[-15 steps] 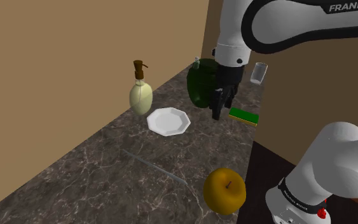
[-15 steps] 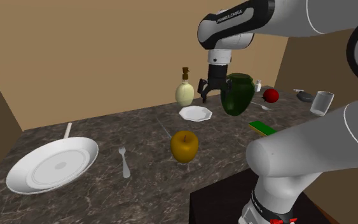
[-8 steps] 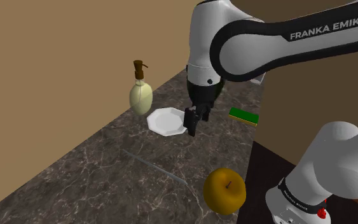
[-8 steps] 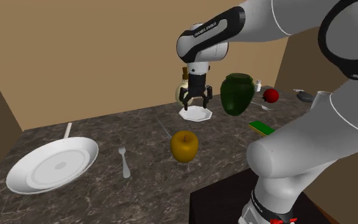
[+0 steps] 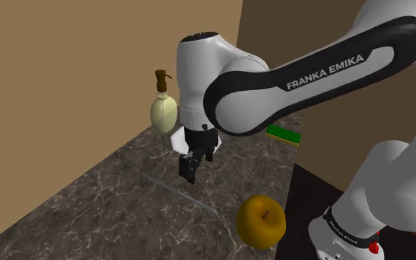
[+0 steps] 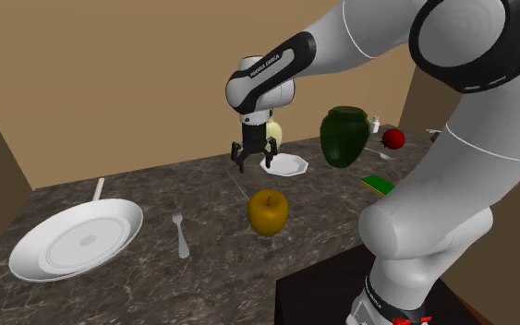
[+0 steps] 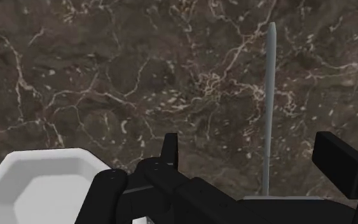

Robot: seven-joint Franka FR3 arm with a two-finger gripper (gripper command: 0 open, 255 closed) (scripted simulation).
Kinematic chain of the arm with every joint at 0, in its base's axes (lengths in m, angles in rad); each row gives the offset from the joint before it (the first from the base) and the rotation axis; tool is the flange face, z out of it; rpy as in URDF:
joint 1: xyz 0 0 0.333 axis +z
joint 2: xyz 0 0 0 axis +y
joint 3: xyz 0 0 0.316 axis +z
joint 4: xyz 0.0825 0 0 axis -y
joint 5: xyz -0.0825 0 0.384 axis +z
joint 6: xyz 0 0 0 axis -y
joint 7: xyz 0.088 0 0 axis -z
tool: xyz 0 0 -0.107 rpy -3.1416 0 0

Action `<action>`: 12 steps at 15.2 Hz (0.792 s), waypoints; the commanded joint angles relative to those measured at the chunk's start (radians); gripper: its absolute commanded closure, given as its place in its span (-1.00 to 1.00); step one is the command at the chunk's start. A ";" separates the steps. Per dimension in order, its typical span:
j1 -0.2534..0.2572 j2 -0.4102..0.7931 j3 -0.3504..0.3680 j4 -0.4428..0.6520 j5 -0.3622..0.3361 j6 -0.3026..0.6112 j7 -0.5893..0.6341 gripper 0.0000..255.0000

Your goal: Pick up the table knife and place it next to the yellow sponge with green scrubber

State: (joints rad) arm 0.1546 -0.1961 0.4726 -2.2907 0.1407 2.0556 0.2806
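The black gripper hangs over the dark marbled countertop with its jaws spread and nothing in them. The thin grey table knife lies flat on the stone below, in line with the gap between the fingers (nearer one of them, untouched). It sits mid-counter, well apart from the yellow-and-green sponge, which lies near the counter's stand-side edge beyond the small white plate.

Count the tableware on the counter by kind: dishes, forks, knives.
White dishes: 2, large round dish and small octagonal plate
Forks: 1, the fork
Knives: 1, the table knife
Total: 4
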 commanded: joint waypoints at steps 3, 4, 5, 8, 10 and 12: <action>0.017 0.151 0.060 0.080 -0.084 0.069 0.089 -1.00; 0.022 0.173 0.065 0.092 -0.099 0.076 0.103 -1.00; 0.023 0.180 0.065 0.085 -0.103 0.090 0.106 -1.00; 0.025 0.201 0.067 0.063 -0.115 0.130 0.115 -1.00; 0.026 0.217 0.067 0.049 -0.124 0.157 0.122 -1.00; 0.027 0.230 0.068 0.039 -0.133 0.178 0.128 -1.00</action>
State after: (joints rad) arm 0.1811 0.0269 0.5404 -2.2469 0.0125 2.2230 0.4060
